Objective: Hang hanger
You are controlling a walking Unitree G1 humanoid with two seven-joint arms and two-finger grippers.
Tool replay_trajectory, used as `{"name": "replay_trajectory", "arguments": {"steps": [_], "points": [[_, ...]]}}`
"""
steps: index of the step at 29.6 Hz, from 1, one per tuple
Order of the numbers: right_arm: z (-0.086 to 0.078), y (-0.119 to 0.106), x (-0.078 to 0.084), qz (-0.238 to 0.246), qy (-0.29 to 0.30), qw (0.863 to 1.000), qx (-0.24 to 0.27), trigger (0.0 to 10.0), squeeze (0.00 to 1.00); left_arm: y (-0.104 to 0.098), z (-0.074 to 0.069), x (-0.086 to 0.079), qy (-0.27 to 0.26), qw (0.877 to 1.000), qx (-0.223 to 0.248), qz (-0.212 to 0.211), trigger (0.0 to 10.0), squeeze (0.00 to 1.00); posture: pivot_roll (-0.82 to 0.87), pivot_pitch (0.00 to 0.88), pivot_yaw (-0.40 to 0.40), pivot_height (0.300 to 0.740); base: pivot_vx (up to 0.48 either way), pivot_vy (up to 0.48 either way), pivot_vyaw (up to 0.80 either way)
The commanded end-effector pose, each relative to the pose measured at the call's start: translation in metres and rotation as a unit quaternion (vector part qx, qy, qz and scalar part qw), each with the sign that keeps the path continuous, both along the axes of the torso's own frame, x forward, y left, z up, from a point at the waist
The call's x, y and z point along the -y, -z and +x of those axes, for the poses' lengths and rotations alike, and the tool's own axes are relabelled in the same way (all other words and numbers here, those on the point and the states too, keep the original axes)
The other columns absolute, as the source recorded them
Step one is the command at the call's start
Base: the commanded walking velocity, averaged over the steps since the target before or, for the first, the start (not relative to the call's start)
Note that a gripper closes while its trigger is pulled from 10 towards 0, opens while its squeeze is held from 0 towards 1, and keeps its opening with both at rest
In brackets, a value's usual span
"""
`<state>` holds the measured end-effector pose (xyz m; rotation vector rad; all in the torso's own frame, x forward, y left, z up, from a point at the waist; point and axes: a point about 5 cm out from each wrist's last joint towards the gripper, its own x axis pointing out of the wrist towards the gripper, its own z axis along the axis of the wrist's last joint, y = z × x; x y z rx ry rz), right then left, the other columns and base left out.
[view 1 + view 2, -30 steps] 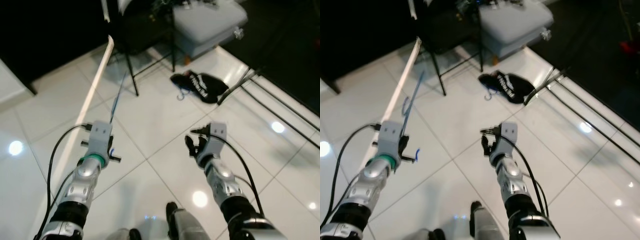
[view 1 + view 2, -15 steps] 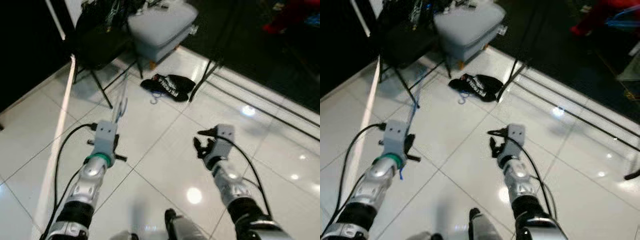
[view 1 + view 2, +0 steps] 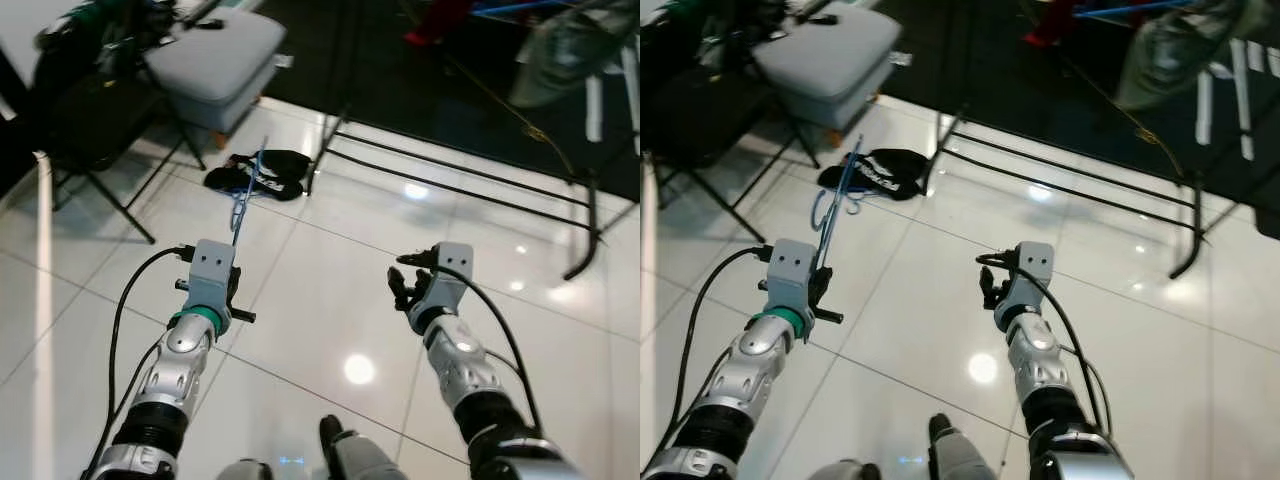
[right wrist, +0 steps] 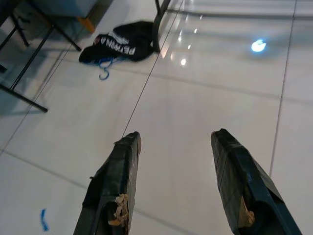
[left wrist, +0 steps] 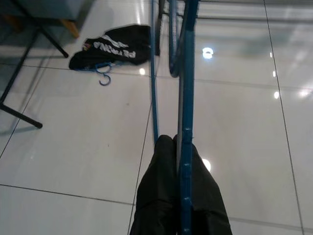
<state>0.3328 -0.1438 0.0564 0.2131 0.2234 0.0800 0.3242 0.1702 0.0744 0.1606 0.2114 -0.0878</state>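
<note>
Currently the left gripper (image 5: 178, 161) is clamped on a blue hanger (image 5: 187, 88), held out over the white tiled floor (image 3: 330, 290) — hook end pointing toward the black garment rack (image 3: 470, 175). Right gripper (image 4: 176, 186) spread wide, holding nothing. Black garment (image 3: 262, 170) lies by the rack's foot.

Garment (image 3: 262, 172) lies apparently touching rack (image 3: 460, 175) foot.

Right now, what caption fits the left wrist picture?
Left end effector pinches a blue hanger above white tiles, black garment lying beyond.
</note>
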Motion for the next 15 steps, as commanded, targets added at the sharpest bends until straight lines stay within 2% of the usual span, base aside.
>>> {"name": "replay_trajectory", "arguments": {"steps": [1, 15], "points": [[-0.0051, 0.0083, 0.0032, -0.002, 0.003, 1.0, -0.018, 10.0, 0.0, 0.0048, -0.0026, -0.0022, -0.002, 1.0, -0.01, -0.003, 10.0, 0.0, 0.02, 0.169, 0.056, 0.74, 0.0, 0.0, -0.8], [-0.0041, 0.0067, 0.0057, -0.005, 0.004, 1.0, -0.015, 10.0, 0.0, 0.0017, -0.002, -0.0074, -0.02, 1.0, 0.006, -0.003, 10.0, 0.0, 0.01, 0.172, 0.051, 0.74, 0.0, 0.0, -0.8]]}}
